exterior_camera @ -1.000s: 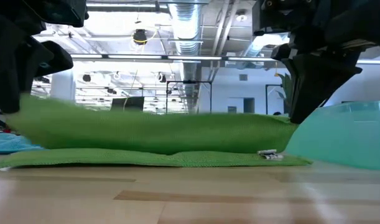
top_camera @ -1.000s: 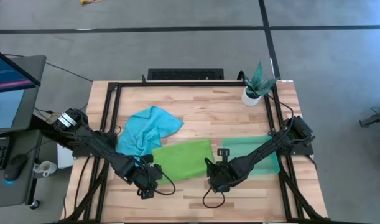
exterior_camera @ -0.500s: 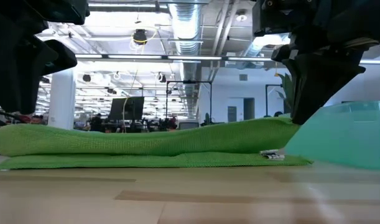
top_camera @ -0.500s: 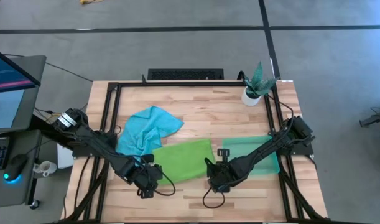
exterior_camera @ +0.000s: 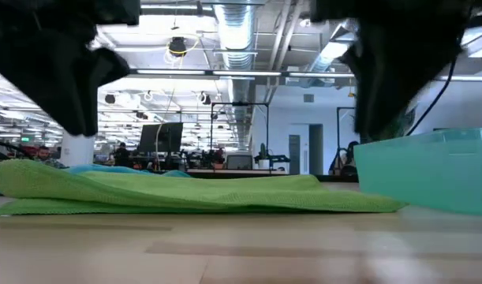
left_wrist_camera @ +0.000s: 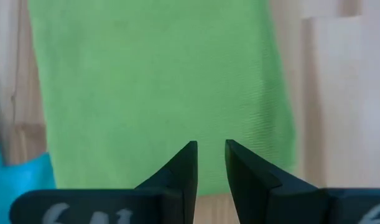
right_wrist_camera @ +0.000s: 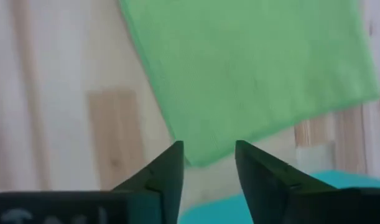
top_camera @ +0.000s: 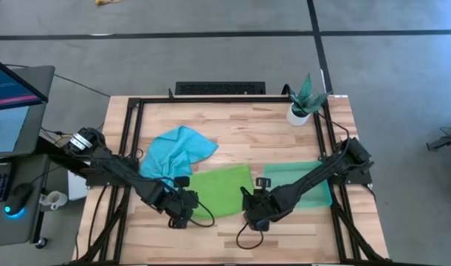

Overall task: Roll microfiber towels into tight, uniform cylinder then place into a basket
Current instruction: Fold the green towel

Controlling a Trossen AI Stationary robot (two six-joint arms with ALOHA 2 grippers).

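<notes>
Lime green towel (top_camera: 219, 191), turquoise towel (top_camera: 173, 155), translucent green basket (top_camera: 322, 193), pale wood table (top_camera: 247, 129)

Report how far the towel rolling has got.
Done: nothing is rolled; the basket holds no towel. In hand: the lime green towel lies loosely folded, with the left gripper and right gripper open above its near edge. Left: roll it, then the crumpled turquoise towel, and basket both.

Two towels, one lime green (top_camera: 219, 189) and one turquoise (top_camera: 175, 154); one basket (top_camera: 305, 182); one potted plant (top_camera: 303, 98); two arms.
</notes>
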